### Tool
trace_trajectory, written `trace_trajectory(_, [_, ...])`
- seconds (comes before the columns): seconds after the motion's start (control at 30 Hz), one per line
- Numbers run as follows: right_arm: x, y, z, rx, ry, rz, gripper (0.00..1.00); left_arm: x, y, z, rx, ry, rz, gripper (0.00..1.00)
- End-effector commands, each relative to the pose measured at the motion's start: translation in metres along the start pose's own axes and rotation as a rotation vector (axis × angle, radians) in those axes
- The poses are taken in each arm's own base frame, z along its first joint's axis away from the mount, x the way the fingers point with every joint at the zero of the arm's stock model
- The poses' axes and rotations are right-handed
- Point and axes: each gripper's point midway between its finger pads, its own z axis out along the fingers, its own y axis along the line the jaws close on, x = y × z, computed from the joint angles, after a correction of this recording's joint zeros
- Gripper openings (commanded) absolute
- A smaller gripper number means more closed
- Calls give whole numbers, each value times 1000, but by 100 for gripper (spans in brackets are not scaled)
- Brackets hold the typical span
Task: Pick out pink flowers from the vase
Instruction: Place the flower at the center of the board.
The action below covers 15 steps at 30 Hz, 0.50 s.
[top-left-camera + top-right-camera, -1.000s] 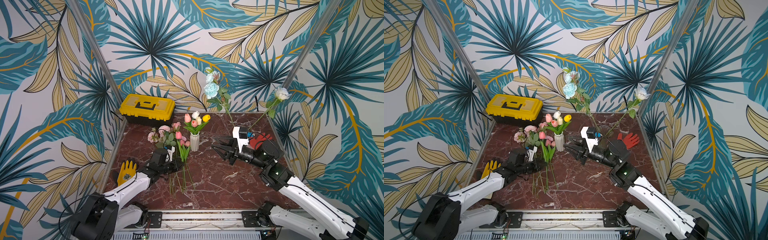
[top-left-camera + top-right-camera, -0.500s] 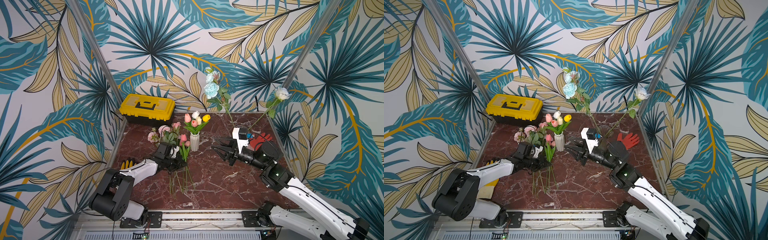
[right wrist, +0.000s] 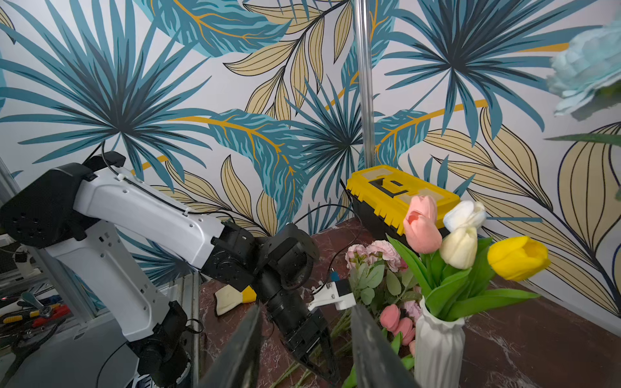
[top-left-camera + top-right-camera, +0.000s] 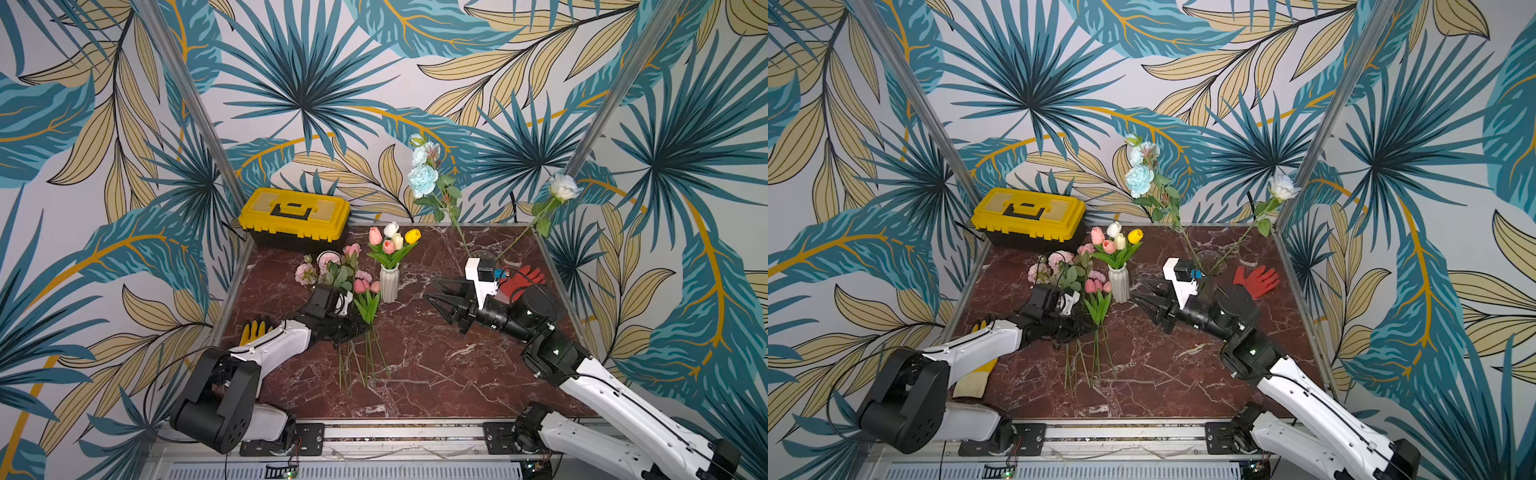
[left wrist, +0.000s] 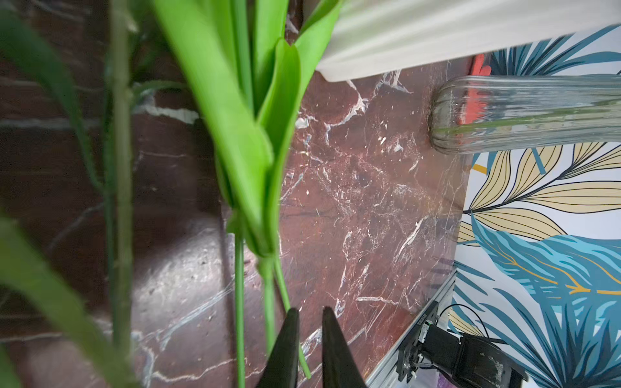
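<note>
Resting low over the marble table (image 5: 369,201), my left gripper (image 5: 309,310) has its jaws a crack apart, a thin green stem (image 5: 282,285) running loose through the gap. The pink flowers (image 4: 365,286) lie on the table at nine o'clock of the white vase (image 4: 389,283); two more pink tulips (image 4: 376,235) stand in it. My right gripper (image 4: 429,288), at three o'clock of that vase, gapes wide, grasping nothing.

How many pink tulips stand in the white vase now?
2. One pink tulip is the tall one on the yellow toolbox side of the white vase; the second pink tulip sits lower, in the middle of the bunch. Leaves may hide more.
</note>
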Motion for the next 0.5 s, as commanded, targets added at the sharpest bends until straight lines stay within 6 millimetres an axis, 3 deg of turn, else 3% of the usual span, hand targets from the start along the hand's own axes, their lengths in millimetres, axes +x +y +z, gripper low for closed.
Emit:
trace_trajectory(0.0, [6, -1, -3, 15, 12, -8, 44, -9, -7, -11, -5, -37, 19, 17])
trace_trajectory(0.17, [6, -5, -4, 46, 38, -6, 44, -5, -17, -28, 5, -51, 37, 23])
trace_trajectory(0.27, [10, -16, -2, 106, 71, 4, 43, -4, -34, -43, 37, -66, 92, 24])
trace_trajectory(0.47, [19, -39, 15, 194, 142, -18, 39, -15, -79, -98, 75, -250, 321, 31])
